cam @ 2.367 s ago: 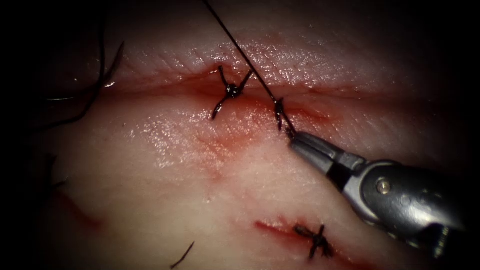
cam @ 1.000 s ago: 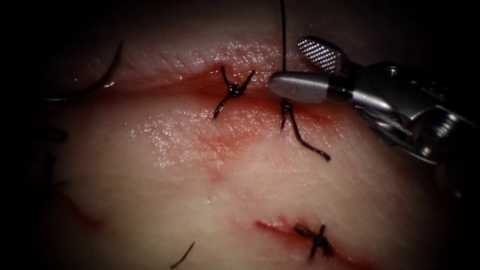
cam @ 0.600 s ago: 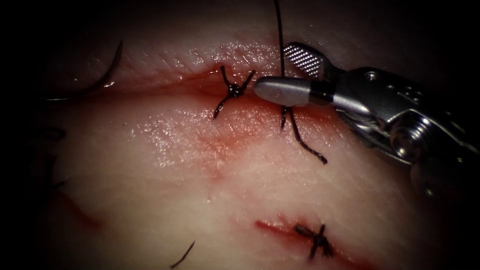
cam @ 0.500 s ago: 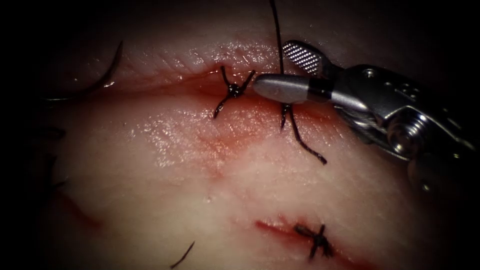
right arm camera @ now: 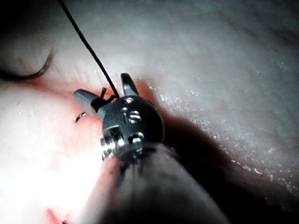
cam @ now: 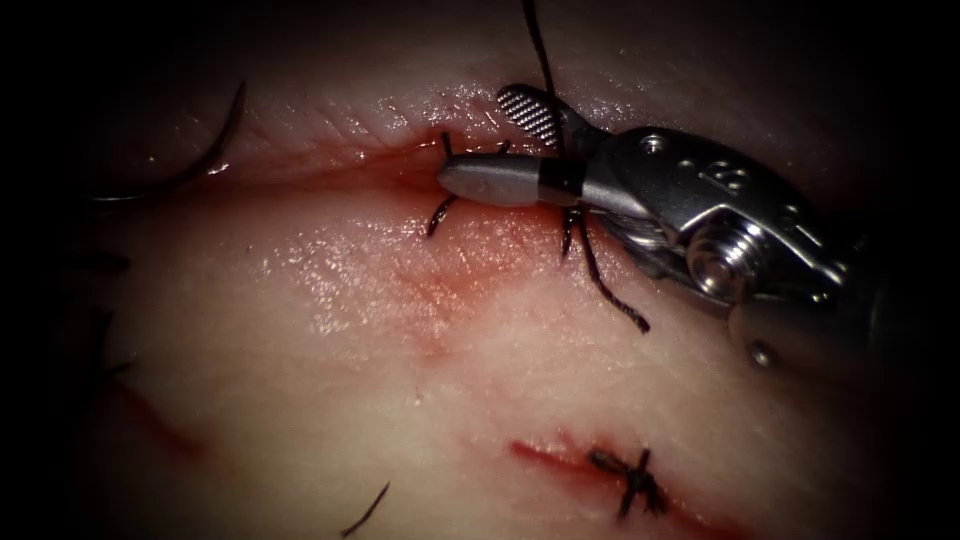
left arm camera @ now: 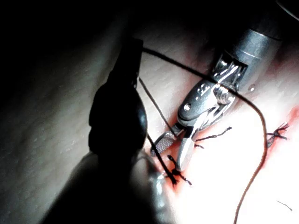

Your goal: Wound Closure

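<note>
My right tool (cam: 470,138) comes in from the right and hovers over the cut (cam: 330,172) with its jaws open. The taut thread (cam: 540,60) rises from the second knot (cam: 572,215) and passes between those jaws near their hinge, untouched. This knot's loose tail (cam: 615,295) lies on the tissue. The lower jaw covers the first knot (cam: 437,215). In the left wrist view my left tool (left arm camera: 134,46) is a dark shape shut on the thread (left arm camera: 159,109) above the knot, with the right tool (left arm camera: 170,156) open beside it. The curved needle (cam: 222,135) lies free on the tissue at far left.
A third tied stitch (cam: 632,482) closes a short separate cut at the lower right. A loose cut end of thread (cam: 365,510) lies near the bottom edge. Red fluid (cam: 430,285) stains the tissue below the main cut. Slack thread (left arm camera: 259,154) curves across the tissue.
The right tool let go of the knot's tail, rose, opened, and slid left until the upright thread stood between its jaws. The thread swung from slanted to nearly vertical.
</note>
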Tool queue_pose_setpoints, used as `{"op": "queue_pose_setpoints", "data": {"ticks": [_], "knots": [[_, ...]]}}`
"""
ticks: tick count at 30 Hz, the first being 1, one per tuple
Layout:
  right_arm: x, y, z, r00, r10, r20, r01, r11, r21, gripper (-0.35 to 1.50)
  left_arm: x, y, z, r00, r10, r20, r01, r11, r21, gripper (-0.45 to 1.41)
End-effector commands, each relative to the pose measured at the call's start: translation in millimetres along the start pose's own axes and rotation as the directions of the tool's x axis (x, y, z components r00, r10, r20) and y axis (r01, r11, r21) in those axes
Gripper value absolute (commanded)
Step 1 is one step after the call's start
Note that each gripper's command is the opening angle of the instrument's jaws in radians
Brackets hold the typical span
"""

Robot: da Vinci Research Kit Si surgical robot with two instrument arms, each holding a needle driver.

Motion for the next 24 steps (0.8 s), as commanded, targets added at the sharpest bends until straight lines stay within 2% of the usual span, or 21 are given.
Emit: {"op": "queue_pose_setpoints", "data": {"ticks": [1,15,16,17,18,19,20,24], "knots": [[0.2,-0.2,1.2,1.0,-0.002,0.001,0.002,1.0,0.004,1.25,-0.2,-0.4,0.7,1.0,0.002,-0.003,-0.002,1.0,0.0,-0.45],[0.5,0.2,2.2,1.0,-0.024,-0.001,0.024,0.999,0.023,1.15,1.3,0.6,1.8,1.0,0.01,-0.003,-0.011,1.0,-0.019,-0.45],[0.5,0.3,2.2,1.0,-0.03,-0.001,0.03,0.999,0.023,1.06,1.4,0.6,1.9,1.0,0.011,-0.005,-0.011,1.0,-0.02,-0.45],[0.5,0.3,2.2,0.999,-0.036,-0.001,0.036,0.999,0.014,0.9,1.4,0.6,2.0,1.0,0.011,-0.005,-0.011,1.0,-0.02,-0.45],[0.5,0.3,2.1,0.999,-0.047,0.002,0.047,0.999,0.004,0.51,1.5,0.7,2.0,1.0,0.012,-0.007,-0.012,1.0,-0.02,-0.45],[0.4,0.3,1.9,0.999,-0.047,0.017,0.047,0.999,-0.023,-0.15,1.5,0.6,2.1,1.0,0.012,-0.006,-0.012,1.0,-0.023,-0.45],[0.4,0.2,1.7,0.998,-0.044,0.051,0.048,0.996,-0.073,-0.35,1.5,0.7,2.2,1.0,0.013,-0.009,-0.013,1.0,-0.024,-0.45],[0.4,0.4,1.5,0.997,-0.041,0.063,0.047,0.994,-0.1,-0.35,1.6,0.8,2.2,1.0,0.014,-0.012,-0.015,1.0,-0.027,-0.45]]}}
